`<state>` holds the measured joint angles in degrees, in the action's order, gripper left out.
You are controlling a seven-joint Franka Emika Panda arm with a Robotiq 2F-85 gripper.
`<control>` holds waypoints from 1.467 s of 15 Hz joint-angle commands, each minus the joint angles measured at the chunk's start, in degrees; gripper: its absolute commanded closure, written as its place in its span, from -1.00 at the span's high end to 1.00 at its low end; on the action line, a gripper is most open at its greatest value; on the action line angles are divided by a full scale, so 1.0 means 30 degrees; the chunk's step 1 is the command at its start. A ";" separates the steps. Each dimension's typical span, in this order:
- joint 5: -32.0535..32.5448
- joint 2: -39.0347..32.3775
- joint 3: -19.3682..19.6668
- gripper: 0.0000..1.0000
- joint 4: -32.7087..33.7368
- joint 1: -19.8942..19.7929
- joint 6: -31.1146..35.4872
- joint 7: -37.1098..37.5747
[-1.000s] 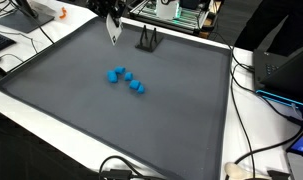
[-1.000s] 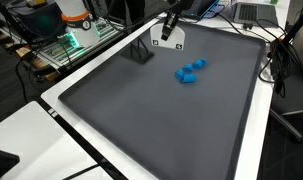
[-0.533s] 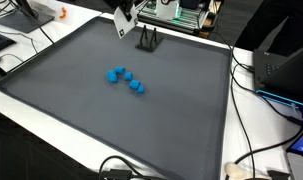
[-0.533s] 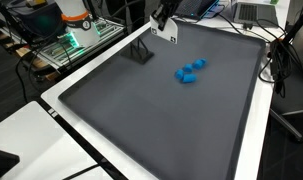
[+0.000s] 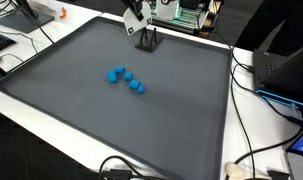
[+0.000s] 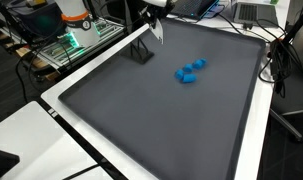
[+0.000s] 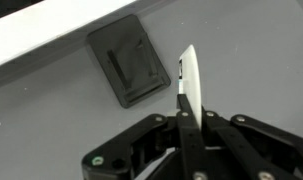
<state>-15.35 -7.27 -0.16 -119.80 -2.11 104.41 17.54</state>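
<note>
My gripper (image 7: 187, 108) is shut on a thin white card (image 7: 189, 75), held edge-on and upright. It hangs above the far edge of the grey mat, close to a small black stand (image 7: 124, 60). In both exterior views the card (image 5: 133, 24) (image 6: 156, 28) hangs beside that stand (image 5: 148, 40) (image 6: 141, 52). Several small blue blocks (image 5: 125, 78) (image 6: 189, 71) lie in a cluster near the middle of the mat, well away from my gripper.
The grey mat (image 5: 81, 120) (image 6: 181, 130) covers a white table (image 5: 253, 120). Monitors, cables and electronics (image 5: 181, 12) crowd the far side. A black box (image 5: 283, 60) stands off the mat at one side. An orange object (image 5: 61, 14) lies at the far corner.
My gripper has carried the white card along the far edge of the mat, closer to the black stand, but still beside it. The blue blocks have not moved.
</note>
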 commanded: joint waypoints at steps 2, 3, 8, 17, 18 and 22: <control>-0.1503 0.1315 0.0428 -0.98 -0.2667 0.0176 0.1679 0.3495; -0.0769 0.0408 0.0340 -0.98 -0.1275 0.0183 0.0821 0.2218; -0.0787 0.0393 0.0343 -0.92 -0.1241 0.0218 0.0902 0.2346; -0.4504 -0.0407 0.1001 -0.98 -0.2128 -0.0249 0.0849 0.4998; -0.4806 -0.0460 0.1132 -0.98 -0.2370 -0.0308 0.0960 0.5196; -0.5960 -0.0655 0.1736 -0.98 -0.3249 -0.0688 0.1673 0.5996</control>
<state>-29.56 -9.58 3.98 -126.81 -3.27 107.34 34.02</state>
